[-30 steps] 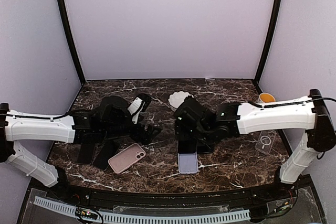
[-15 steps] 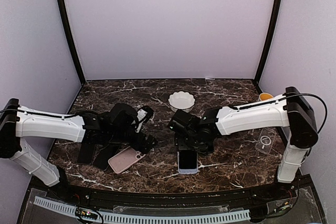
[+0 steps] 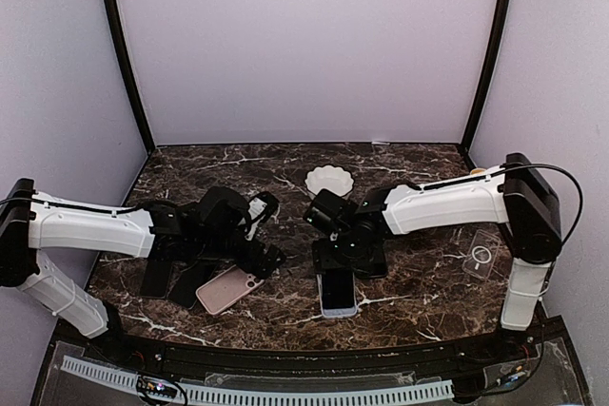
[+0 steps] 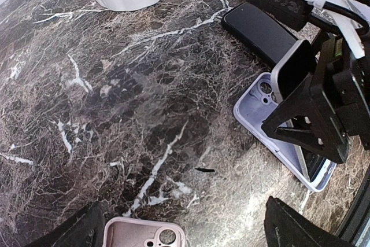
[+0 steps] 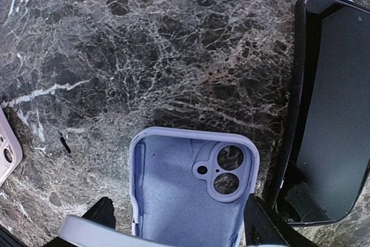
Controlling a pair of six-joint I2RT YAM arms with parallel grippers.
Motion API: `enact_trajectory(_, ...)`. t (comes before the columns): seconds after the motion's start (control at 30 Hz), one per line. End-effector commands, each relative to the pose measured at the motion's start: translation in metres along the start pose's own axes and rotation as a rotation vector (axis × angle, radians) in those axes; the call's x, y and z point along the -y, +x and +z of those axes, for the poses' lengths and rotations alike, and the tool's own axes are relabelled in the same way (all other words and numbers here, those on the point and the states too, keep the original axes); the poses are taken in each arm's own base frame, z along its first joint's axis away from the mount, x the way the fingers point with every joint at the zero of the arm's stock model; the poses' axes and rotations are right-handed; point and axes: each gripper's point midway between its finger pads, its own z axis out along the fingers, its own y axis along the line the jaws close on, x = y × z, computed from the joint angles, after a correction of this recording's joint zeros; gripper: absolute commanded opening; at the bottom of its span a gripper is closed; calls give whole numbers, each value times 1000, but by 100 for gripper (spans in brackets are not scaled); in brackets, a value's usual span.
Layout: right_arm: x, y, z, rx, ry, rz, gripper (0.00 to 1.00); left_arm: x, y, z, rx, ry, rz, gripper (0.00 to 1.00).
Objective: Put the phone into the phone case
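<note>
A lavender phone case lies open side up on the marble table. It also shows in the top view and the left wrist view. My right gripper is shut on a pale-edged phone and holds it tilted, its lower end in the lavender case. In the right wrist view only the phone's edge shows. My left gripper is open and empty, its fingers spread above the top end of a pink case, which also shows in the top view.
A black phone lies right beside the lavender case. A white scalloped bowl stands behind the grippers. Two dark phones lie left of the pink case. A clear case and an orange object sit at the right.
My right gripper has come forward and down with the phone, onto the lavender case. My left gripper came down towards the pink case, then stayed.
</note>
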Motion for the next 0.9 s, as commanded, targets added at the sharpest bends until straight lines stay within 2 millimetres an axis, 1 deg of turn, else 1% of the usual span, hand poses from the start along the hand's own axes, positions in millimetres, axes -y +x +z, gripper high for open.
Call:
enact_trajectory(0.0,0,9,16,-56,33,-37,76,6,-14,-9,29,23,-2,99)
enact_trajectory(0.03,0,7,16,-55,40,-47,80,6,-13,-8,24,25,0,99)
enact_trajectory(0.23,0,-2,16,-48,55,-77,90,6,-11,-5,2,19,16,99)
enact_trajectory(0.37,-3,-9,4,-31,47,-93,90,6,-10,-2,-5,13,29,99)
enact_trajectory(0.43,-4,-9,-8,-21,45,-93,88,7,-10,2,-9,17,42,97)
enact_trajectory(0.47,-4,-6,-15,-17,41,-93,87,11,-15,3,2,36,49,95)
enact_trajectory(0.5,-5,0,-22,-14,34,-98,86,13,-12,9,-13,48,66,94)
enact_trajectory(0.53,-5,6,-28,-12,23,-103,84,17,-20,12,-6,80,61,90)
enact_trajectory(0.57,-4,14,-33,-15,11,-106,81,19,-27,19,-11,93,53,87)
enact_trajectory(0.6,-1,24,-39,-22,-1,-106,79,19,-22,30,-51,124,33,82)
enact_trajectory(0.63,1,33,-42,-32,-15,-102,76,17,-38,32,-33,133,8,79)
enact_trajectory(0.67,3,42,-44,-44,-26,-98,74,17,-33,44,-67,144,3,73)
enact_trajectory(0.7,4,51,-46,-54,-37,-94,69,16,-50,47,-43,144,2,65)
enact_trajectory(0.73,5,61,-45,-68,-46,-96,65,13,-42,62,-85,124,16,62)
enact_trajectory(0.77,4,72,-45,-85,-58,-103,60,15,-60,64,-60,122,24,57)
enact_trajectory(0.8,3,81,-44,-99,-67,-109,56,12,-48,80,-113,101,46,54)
enact_trajectory(0.83,3,92,-42,-115,-71,-115,53,14,-64,83,-91,100,55,51)
enact_trajectory(0.87,3,99,-39,-124,-73,-114,50,10,-52,99,-142,79,77,49)
